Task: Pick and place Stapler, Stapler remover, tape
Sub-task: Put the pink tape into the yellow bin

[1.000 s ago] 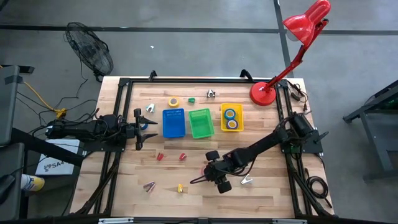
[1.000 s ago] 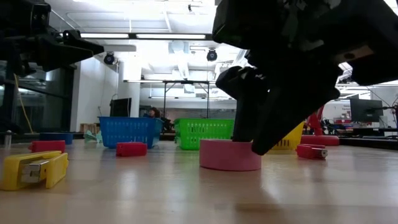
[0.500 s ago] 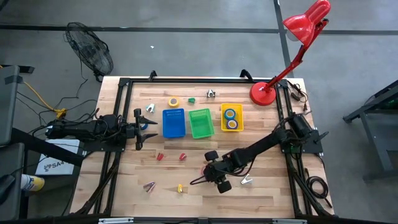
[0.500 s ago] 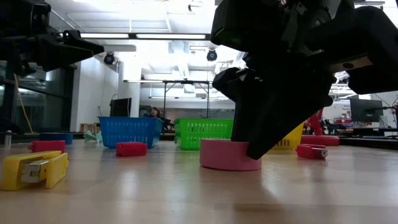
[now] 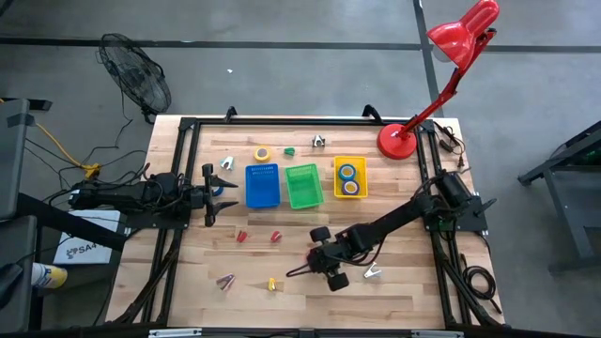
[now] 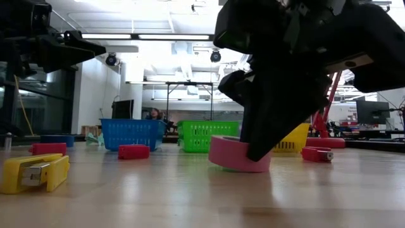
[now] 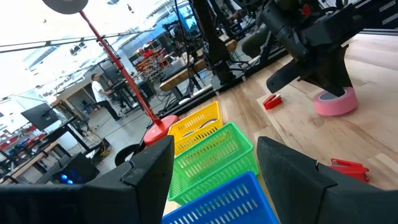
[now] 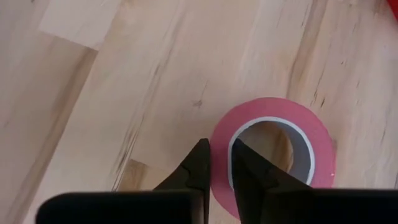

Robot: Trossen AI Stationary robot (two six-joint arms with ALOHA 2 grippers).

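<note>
The right gripper (image 8: 219, 165) is down at the front middle of the table (image 5: 404, 291), its fingers (image 8: 198, 163) pinched on the wall of the pink tape (image 8: 273, 155): one finger inside the ring, one outside. In the low view the pink tape (image 6: 239, 154) sits tilted, its near-left edge raised off the wood while the other side looks to touch it. The right gripper (image 5: 315, 267) points toward the table's left in the high view.

The left gripper (image 5: 208, 195) waits at the left edge, level with the bins, its fingers (image 7: 146, 171) spread apart with nothing between them.

Three bins stand in a row at mid-table: blue bin (image 5: 262, 185), green bin (image 5: 302, 185) and yellow bin (image 5: 349, 177). Two tape rolls (image 5: 348, 179) lie in the yellow bin. A yellow tape (image 5: 262, 153) lies behind the blue bin, with a small green item (image 5: 289, 150) beside it. Three red staplers (image 5: 257, 237) lie in front of the bins, and a yellow stapler (image 5: 271, 284) near the front edge; in the low view it shows at the left (image 6: 35, 172). A red lamp (image 5: 451, 66) stands at the far right corner
</note>
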